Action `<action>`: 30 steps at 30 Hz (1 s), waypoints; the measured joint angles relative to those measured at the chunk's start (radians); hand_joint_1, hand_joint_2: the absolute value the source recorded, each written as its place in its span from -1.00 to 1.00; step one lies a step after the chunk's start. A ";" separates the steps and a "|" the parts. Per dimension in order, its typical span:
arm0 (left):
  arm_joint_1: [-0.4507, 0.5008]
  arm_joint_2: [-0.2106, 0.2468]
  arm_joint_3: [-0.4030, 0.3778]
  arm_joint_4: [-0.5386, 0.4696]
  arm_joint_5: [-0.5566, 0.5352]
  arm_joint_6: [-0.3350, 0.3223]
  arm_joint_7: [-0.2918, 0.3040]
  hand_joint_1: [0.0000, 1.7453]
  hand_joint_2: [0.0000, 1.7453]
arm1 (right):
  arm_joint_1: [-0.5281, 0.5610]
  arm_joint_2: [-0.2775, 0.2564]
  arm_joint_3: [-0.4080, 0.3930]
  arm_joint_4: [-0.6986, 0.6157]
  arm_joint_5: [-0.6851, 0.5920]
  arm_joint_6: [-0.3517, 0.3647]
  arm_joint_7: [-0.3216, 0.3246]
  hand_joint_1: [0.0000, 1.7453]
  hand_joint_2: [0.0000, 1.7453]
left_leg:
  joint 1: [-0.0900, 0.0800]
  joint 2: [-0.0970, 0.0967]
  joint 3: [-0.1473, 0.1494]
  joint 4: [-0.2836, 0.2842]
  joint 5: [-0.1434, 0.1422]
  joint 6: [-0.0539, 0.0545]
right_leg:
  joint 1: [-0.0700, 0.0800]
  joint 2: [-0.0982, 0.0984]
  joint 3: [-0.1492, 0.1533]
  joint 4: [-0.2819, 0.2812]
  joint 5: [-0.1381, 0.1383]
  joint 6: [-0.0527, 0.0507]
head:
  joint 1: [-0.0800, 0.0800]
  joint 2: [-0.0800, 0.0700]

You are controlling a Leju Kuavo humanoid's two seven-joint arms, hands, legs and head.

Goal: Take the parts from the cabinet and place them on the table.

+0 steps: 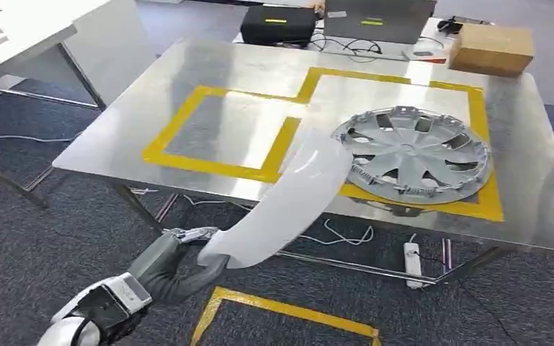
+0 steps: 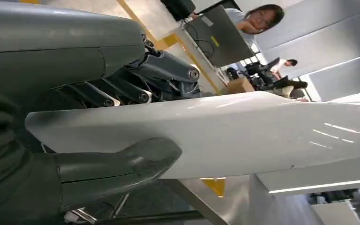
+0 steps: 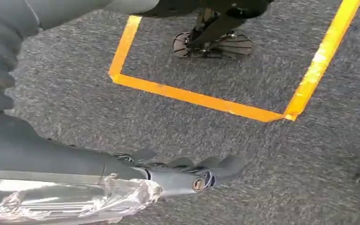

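A long white curved panel rises from my left hand toward the front edge of the metal table; its upper end overlaps the table edge by the yellow tape. In the left wrist view my thumb presses one face of the panel and my fingers lie on the other. A silver wheel cover lies flat inside the right yellow-taped square. The left taped square holds nothing. My right hand hangs over grey carpet with its fingers stretched out and nothing in them.
A black case, a laptop and a cardboard box stand along the table's far side, where a person sits. A power strip and cables lie under the table. Yellow tape marks the floor.
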 joint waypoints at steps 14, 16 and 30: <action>-0.024 -0.037 0.020 0.052 -0.030 0.067 0.087 1.00 1.00 | 0.032 0.000 0.028 -0.033 -0.001 0.011 0.031 -1.00 1.00 | 0.004 -0.104 -0.105 0.014 0.092 -0.009 | -0.011 0.153 0.089 -0.023 -0.076 -0.007 | -0.021 0.000; -0.027 -0.050 0.027 0.061 -0.040 0.082 0.096 1.00 1.00 | 0.042 0.001 0.033 -0.040 0.002 0.026 0.034 -1.00 1.00 | 0.001 -0.104 -0.105 0.002 0.080 0.009 | -0.014 0.152 0.107 -0.030 -0.066 0.010 | -0.021 0.000; -0.034 -0.106 0.073 0.126 -0.124 0.191 0.169 1.00 1.00 | 0.075 0.001 0.060 -0.073 -0.004 0.030 0.078 -1.00 1.00 | 0.002 -0.084 0.029 -0.008 -0.017 0.014 | -0.003 0.044 -0.017 -0.005 -0.007 0.010 | 0.000 0.000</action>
